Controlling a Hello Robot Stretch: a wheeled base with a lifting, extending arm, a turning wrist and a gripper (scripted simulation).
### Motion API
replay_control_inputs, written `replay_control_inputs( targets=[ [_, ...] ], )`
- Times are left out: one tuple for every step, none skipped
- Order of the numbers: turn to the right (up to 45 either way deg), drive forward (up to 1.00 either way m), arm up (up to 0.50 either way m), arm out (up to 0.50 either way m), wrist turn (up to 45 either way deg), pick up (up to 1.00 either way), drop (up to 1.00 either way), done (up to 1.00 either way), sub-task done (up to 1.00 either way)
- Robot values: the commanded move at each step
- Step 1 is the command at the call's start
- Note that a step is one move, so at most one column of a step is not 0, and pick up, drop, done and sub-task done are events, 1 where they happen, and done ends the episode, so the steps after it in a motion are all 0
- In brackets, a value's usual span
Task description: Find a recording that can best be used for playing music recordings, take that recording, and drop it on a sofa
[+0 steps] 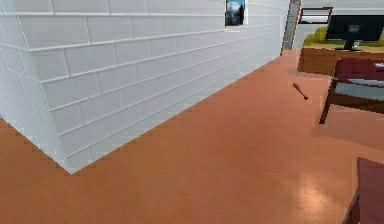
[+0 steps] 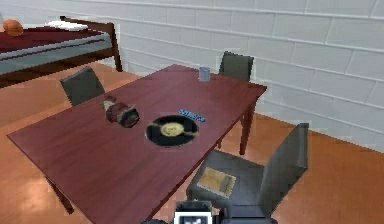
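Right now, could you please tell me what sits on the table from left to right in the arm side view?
A brown object, then the black record, then a grey mug near the far edge.

Record [image 2: 172,130]: black disc with a pale yellow centre label. Lies flat on the reddish-brown table [image 2: 70,150], near the table's middle, nothing on it.
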Motion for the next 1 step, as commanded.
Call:
replay_control_inputs(
  targets=[
    [0.0,0.0,0.0,0.42,0.0,0.0,0.0,0.0,0.0]
  ],
)
